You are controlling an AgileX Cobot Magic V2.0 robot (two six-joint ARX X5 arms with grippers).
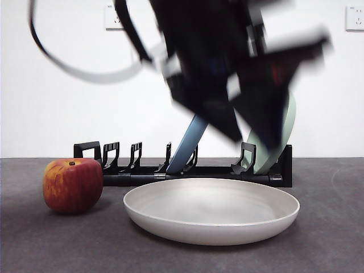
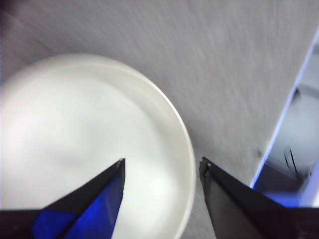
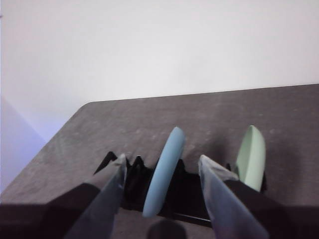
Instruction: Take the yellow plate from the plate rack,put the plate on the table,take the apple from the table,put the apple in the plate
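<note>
Front view shows the rack (image 1: 187, 170) holding blue (image 1: 187, 145) and green (image 1: 273, 142) plates, the yellow plate (image 1: 211, 210) empty on the table (image 1: 318, 239) beside the apple (image 1: 73, 185), under the left gripper (image 2: 162, 167), jaws apart; the right gripper (image 3: 159, 164) is also parted.

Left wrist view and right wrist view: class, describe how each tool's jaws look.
The left tool has two black, pointed, wedge-shaped jaws, one with a glossy blue inner face. The right tool has two tapering jaws that look greyish with dark bases.
</note>
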